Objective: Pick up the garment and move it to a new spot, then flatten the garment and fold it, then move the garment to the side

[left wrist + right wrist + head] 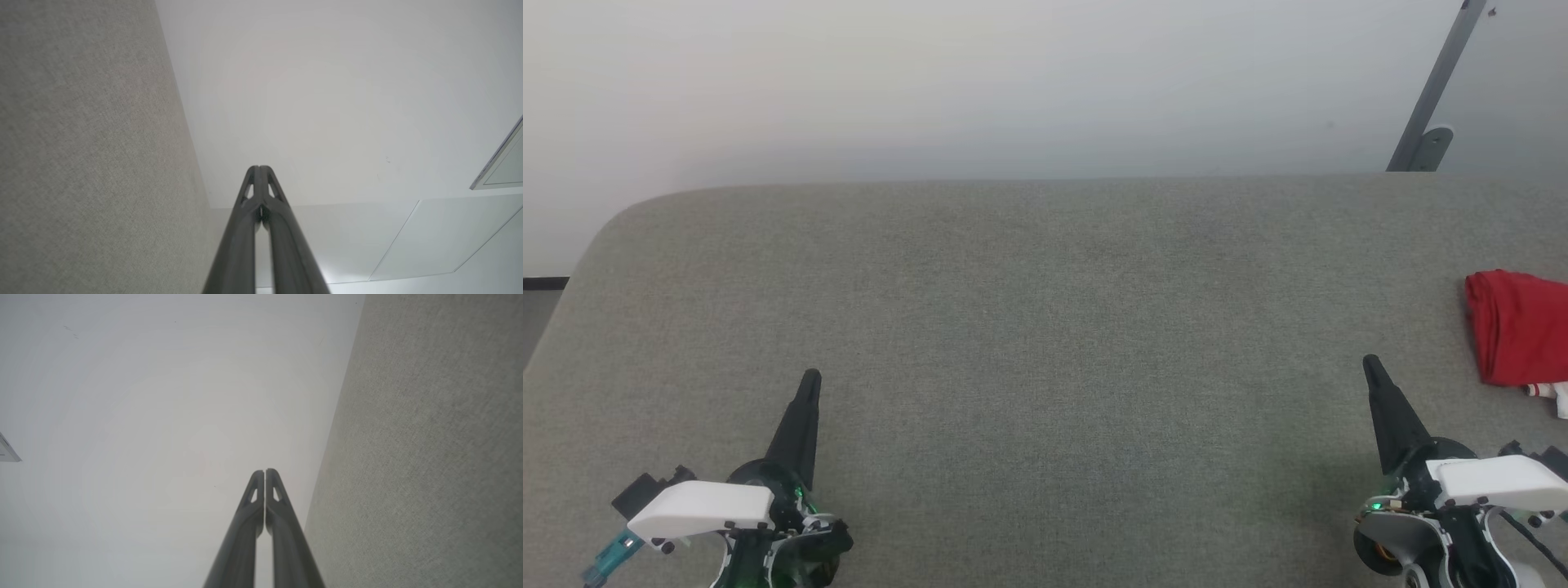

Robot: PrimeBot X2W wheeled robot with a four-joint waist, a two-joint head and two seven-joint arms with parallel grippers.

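We are holding our left claw (810, 377) and right claw (1370, 362) closed and empty over the grey table (1045, 327). The red jersey (1515, 327) is lying at its right edge, near the right claw.

grey fabric surface (1045, 343), pale wall (931, 82), slanted metal bar (1437, 90).

Red garment (1517, 327), grey table (1045, 327)

Grey fabric surface (1045, 327) (rounded far-left corner) before a plain pale wall (931, 82)
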